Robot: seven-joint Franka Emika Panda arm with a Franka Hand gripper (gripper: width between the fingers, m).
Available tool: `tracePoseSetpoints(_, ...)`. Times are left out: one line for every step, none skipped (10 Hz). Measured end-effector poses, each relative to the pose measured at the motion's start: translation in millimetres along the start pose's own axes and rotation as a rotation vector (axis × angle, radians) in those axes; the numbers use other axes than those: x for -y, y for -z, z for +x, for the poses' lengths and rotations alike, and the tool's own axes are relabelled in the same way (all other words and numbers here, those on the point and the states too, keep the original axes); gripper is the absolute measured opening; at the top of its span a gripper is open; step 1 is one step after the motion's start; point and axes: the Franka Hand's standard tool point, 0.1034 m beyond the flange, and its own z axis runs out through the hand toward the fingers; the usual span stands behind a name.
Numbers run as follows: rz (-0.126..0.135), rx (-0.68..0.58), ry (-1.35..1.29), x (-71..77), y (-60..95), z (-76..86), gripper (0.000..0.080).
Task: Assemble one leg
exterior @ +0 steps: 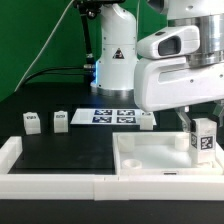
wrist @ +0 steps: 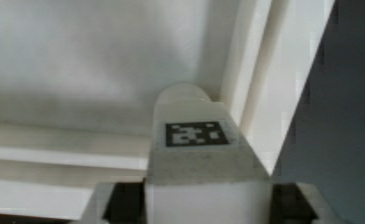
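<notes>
My gripper [exterior: 201, 127] is shut on a leg [exterior: 204, 141], a small white block with a black-and-white tag. It holds the leg upright over the near right corner of the large white tray-like piece [exterior: 140, 160]. In the wrist view the leg [wrist: 200, 140] stands between my fingers [wrist: 122, 202], its end close to the tray's inner corner and raised rim [wrist: 264, 80]. Whether the leg touches the tray floor I cannot tell. Three more legs stand on the black table: two at the exterior view's left [exterior: 32, 122] [exterior: 61, 120] and one behind the tray [exterior: 147, 120].
The marker board [exterior: 108, 115] lies behind the legs near the robot base [exterior: 115, 60]. A low white wall [exterior: 50, 180] runs along the front edge and up the exterior view's left side. A black cable runs at the back left.
</notes>
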Motion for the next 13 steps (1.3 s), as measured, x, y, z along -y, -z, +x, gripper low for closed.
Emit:
tracePoseSetpoints(0.0,0.0,-0.024,0.1,0.0,0.0,0.0291)
tracePoseSetpoints(0.0,0.0,-0.023,0.1,0.0,0.0,0.0291)
tracePoseSetpoints(0.003,0.0,-0.088,0.6,-0.1,0.0,0.0291)
tracePoseSetpoints(0.005,-0.004,-0.184,0.8,-0.3,0.1,0.0291)
tracePoseSetpoints(0.019,-0.038,-0.354,0.0,-0.4,0.6,0.0291)
tracePoseSetpoints(0.037,-0.059,-0.527,-0.8,-0.4,-0.2,0.0292)
tracePoseSetpoints(0.043,-0.061,-0.62,-0.9,-0.3,0.1,0.0292)
tracePoseSetpoints(0.06,-0.058,-0.817,0.6,-0.4,0.6,0.0292)
tracePoseSetpoints(0.062,-0.055,-0.995,1.8,-0.7,0.8,0.0292)
tracePoseSetpoints(0.063,-0.056,-1.123,2.3,-1.4,1.1,0.0292)
tracePoseSetpoints(0.061,-0.055,-1.249,3.8,-2.1,1.5,0.0293)
tracePoseSetpoints(0.061,-0.056,-1.329,7.2,-2.5,2.6,0.0294)
tracePoseSetpoints(0.073,-0.049,-1.445,10.5,-3.0,2.8,0.0294)
